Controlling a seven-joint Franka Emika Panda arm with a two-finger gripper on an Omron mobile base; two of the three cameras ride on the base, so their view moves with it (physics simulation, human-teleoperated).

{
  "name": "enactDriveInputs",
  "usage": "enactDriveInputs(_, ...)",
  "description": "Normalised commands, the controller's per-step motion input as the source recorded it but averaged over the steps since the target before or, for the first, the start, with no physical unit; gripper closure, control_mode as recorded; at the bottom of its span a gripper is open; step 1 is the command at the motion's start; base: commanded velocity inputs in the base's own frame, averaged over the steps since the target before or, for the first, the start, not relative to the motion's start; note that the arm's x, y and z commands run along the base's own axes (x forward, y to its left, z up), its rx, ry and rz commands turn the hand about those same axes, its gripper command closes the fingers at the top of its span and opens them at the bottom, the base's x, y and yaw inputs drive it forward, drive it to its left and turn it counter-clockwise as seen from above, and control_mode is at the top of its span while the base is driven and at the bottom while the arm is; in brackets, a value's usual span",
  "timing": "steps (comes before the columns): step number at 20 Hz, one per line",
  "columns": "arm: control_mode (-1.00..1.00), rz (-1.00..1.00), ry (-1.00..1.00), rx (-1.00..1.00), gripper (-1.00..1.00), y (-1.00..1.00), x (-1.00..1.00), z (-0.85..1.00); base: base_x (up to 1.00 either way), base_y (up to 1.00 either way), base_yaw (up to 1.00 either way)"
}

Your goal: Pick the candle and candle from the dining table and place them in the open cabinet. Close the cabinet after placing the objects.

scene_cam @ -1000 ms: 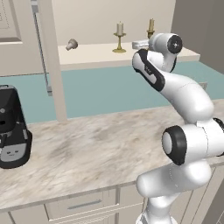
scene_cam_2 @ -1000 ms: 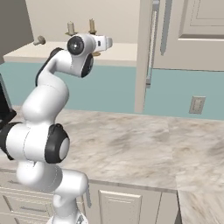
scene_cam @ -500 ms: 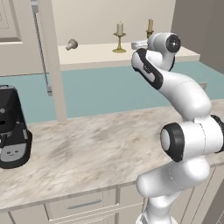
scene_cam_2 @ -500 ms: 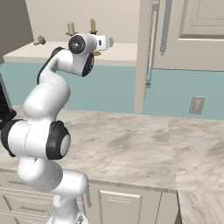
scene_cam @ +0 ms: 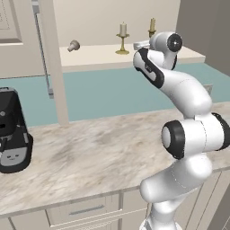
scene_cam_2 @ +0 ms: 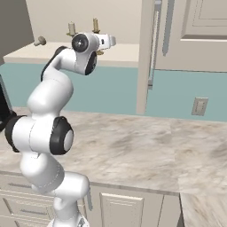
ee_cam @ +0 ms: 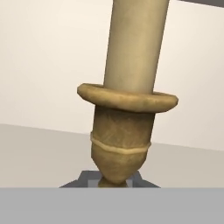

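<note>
The slim tan candle (ee_cam: 133,43) looms close in the hand view, with its brass holder (ee_cam: 120,140) tapering down between my fingertips. My gripper (ee_cam: 116,183) is shut on the holder's stem. From the base views, the tan candle (scene_cam: 152,24) (scene_cam_2: 95,24) rises just above my hand inside the open cabinet, over its pale shelf (scene_cam: 99,54). The stubby white candle (scene_cam: 122,31) (scene_cam_2: 71,29) stands upright on that shelf to the left. The dining table is out of view.
A small brown knob-like thing (scene_cam: 73,45) lies on the shelf's left part. The cabinet's open door (scene_cam: 49,58) (scene_cam_2: 148,48) juts out edge-on over the marble-look worktop (scene_cam: 90,152). A black coffee machine (scene_cam: 11,130) stands at the left. A wall outlet (scene_cam_2: 199,106) is at the right.
My hand and the tan candle have shifted only slightly, a touch upward on the shelf. The white candle has stayed put.
</note>
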Motion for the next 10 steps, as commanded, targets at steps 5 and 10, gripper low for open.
enactDriveInputs(5, -1.00, 0.00, 0.00, 0.00, 1.00, 0.00, 0.21, -0.22, 0.00, 0.00, 0.00)
enactDriveInputs(10, -1.00, 0.02, 0.00, 0.01, -1.00, 0.00, 0.17, -0.16, 0.00, 0.00, 0.00)
